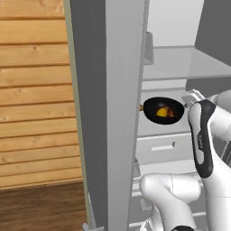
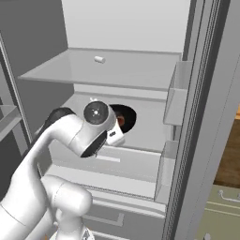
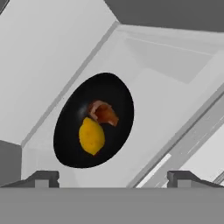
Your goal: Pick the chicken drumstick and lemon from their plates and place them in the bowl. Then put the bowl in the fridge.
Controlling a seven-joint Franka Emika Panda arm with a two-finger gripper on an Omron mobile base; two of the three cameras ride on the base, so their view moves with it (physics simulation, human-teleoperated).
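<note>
One fridge [image 2: 126, 28] stands open before you, grey outside and pale white inside, and this looks like the last step of the task. One black bowl [image 3: 72, 109] sits on a fridge shelf [image 3: 166, 100], toward its back wall and away from the front edge. Inside the bowl lie one chicken drumstick [image 3: 104, 113] and one lemon [image 3: 91, 136], touching each other, the lemon nearer your camera on the hand. One gripper [image 3: 113, 177] hovers just in front of the bowl, its jaws spread wide with nothing between them. In the hand view the fingertips [image 3: 43, 178] stand clear of the bowl's rim.

You seem to have the bowl set down already. The next move, as I judge it, calls for drawing the arm straight back out of the fridge without brushing the bowl or the shelf above it.

No plates can be counted here.
</note>
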